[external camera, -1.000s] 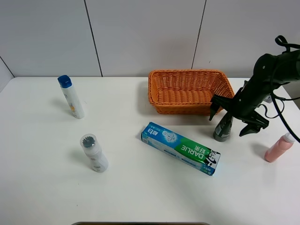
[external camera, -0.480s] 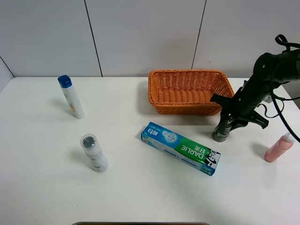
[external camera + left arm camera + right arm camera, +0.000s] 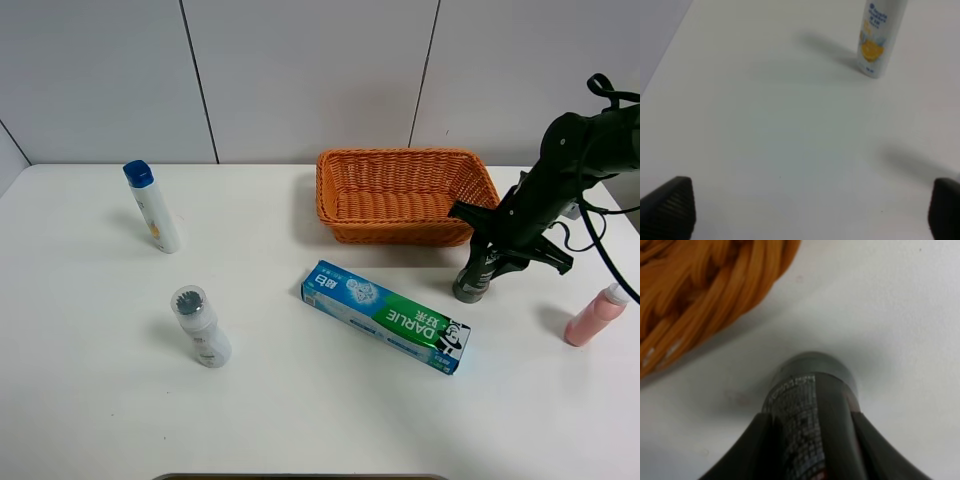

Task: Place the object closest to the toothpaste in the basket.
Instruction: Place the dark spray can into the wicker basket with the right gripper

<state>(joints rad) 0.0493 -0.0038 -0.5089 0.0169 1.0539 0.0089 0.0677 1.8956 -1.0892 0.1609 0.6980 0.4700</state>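
Note:
The green and blue toothpaste box lies flat at the table's middle. A dark bottle stands just right of it, in front of the orange wicker basket. My right gripper is shut on the dark bottle's upper part; the bottle's base rests on the table. In the right wrist view the bottle sits between my fingers, with the basket wall close beside it. My left gripper is open and empty over bare table; it does not show in the exterior view.
A white bottle with a blue cap stands at the far left, also in the left wrist view. A white bottle with a grey cap stands at front left. A pink bottle stands at the right edge.
My right gripper's fingers, spread on either side of the dark bottle a second ago, have closed on it. The bottle leans slightly. Nothing else has moved.

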